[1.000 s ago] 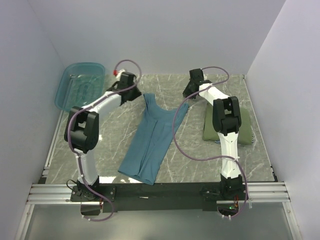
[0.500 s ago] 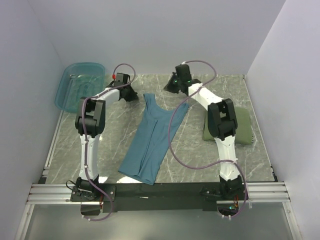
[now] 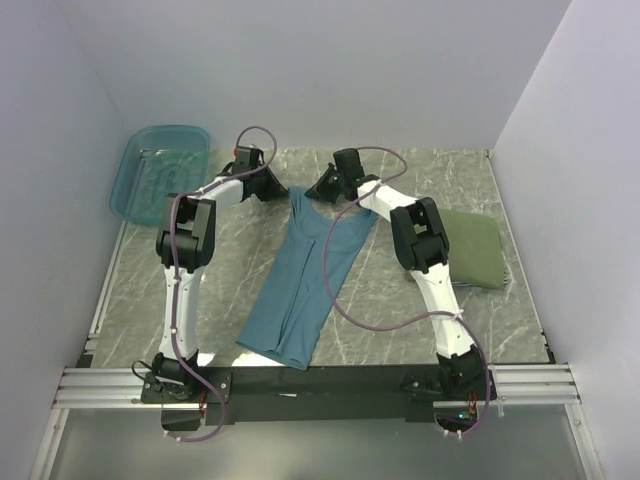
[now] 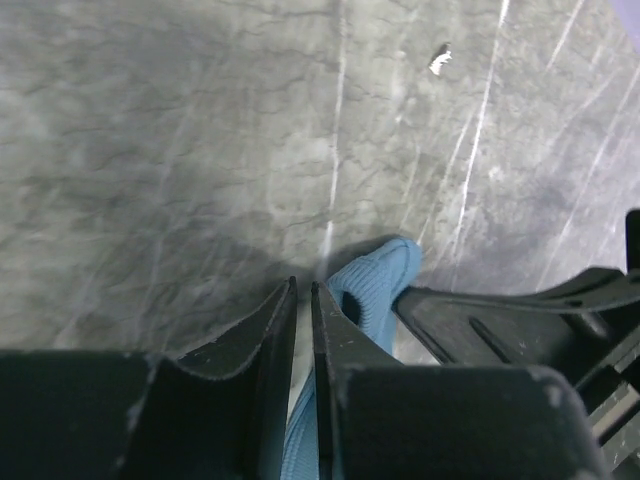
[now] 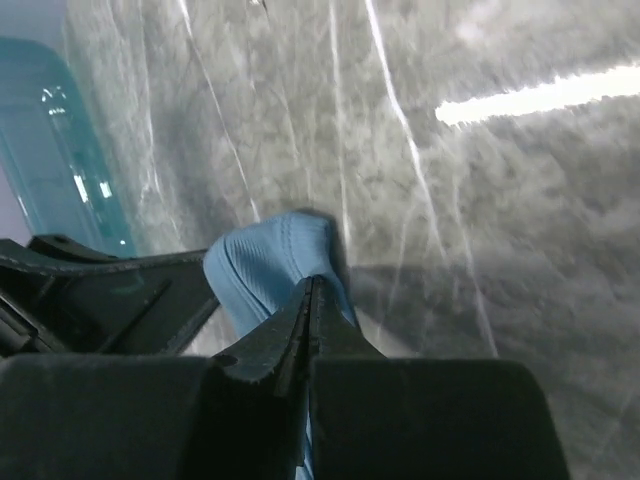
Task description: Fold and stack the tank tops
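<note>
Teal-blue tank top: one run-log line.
teal-blue fabric tank top: body flat | left gripper: jaws shut beside strap | right gripper: jaws shut beside strap

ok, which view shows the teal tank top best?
Top external. The whole teal tank top lies in view there, from hem up to the straps, flat on the table. The left wrist view shows only a strap end near its fingers. The right wrist view likewise shows only a strap tip.

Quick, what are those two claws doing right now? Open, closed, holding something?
Left gripper: shut, holding nothing, beside a strap of the teal tank top.
Right gripper: shut, also holding nothing, beside a strap of that top.
</note>
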Available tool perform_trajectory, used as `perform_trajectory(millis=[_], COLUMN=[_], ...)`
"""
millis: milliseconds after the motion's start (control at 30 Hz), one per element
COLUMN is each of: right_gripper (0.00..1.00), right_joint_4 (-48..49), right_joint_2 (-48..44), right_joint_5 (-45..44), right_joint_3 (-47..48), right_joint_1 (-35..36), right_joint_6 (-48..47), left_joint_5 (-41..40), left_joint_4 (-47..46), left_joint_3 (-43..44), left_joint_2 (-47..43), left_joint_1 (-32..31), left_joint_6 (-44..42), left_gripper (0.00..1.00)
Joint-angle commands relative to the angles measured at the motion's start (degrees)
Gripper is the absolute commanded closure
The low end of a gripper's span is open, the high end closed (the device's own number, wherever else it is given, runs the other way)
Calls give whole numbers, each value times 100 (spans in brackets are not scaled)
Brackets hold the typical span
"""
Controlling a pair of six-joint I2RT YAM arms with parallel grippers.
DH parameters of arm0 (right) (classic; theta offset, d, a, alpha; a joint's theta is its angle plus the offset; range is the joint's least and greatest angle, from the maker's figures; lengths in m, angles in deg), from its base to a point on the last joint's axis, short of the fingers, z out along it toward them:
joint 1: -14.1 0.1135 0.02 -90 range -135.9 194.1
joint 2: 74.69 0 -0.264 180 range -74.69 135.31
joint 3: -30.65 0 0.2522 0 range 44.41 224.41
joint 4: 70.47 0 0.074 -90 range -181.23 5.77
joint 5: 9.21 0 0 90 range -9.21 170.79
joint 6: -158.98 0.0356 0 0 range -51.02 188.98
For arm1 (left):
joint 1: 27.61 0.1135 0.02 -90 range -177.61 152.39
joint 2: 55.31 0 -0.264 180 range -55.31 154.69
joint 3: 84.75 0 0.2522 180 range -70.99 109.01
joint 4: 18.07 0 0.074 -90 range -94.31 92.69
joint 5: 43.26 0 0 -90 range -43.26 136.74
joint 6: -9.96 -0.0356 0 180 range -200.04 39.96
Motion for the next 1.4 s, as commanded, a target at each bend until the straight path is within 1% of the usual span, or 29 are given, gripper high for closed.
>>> perform_trajectory(millis=[0, 100, 333, 467, 567, 633, 733, 833, 967, 1067, 1167, 1200, 1267, 1300, 1367], right_gripper=[100, 100, 100, 100, 100, 100, 100, 97, 93, 93, 93, 93, 93, 93, 92], right_joint_4=[25, -81, -64, 129, 630, 1400, 2122, 2309, 2221, 2081, 1914, 1836, 1415, 1013, 484], right_joint_2=[171, 462, 690, 717, 638, 612, 655, 717, 717, 647, 358, 252, -204, -536, -863], right_joint_5=[72, 204, 230, 388, 669, 1038, 1442, 1618, 1645, 1628, 1558, 1444, 1190, 884, 540], right_joint_3=[620, 972, 1070, 1009, 658, 411, 314, 454, 622, 710, 499, 290, 43, -176, -344], right_joint_1=[29, 29, 20, -67, -164, -304, -480, -629, -718, -770, -814, -815, -823, -823, -823], right_joint_6=[176, 298, 483, 597, 834, 1168, 1634, 1872, 1863, 1758, 1521, 1294, 960, 593, 204], left_joint_5=[219, 430, 843, 975, 1037, 1037, 1055, 932, 765, 467, 212, 54, -122, -393, -623], left_joint_4=[-135, -353, -715, -820, -812, -733, -645, -566, -355, -30, 268, 348, 566, 646, 805], left_joint_3=[41, -3, -56, -99, -47, 75, 146, 146, 304, 533, 753, 779, 884, 946, 1016], left_joint_2=[149, 106, -79, -132, -141, -71, 26, 26, 105, 246, 421, 500, 562, 615, 659], left_joint_1=[-74, -91, -162, -188, -258, -293, -337, -390, -469, -539, -575, -575, -584, -601, -628], left_joint_6=[53, 114, 184, 237, 185, 141, 141, 53, -70, -184, -211, -185, -184, -202, -202], left_gripper=[82, 82, 82, 82, 82, 82, 82, 82, 82, 82, 82, 82, 82, 82, 81])
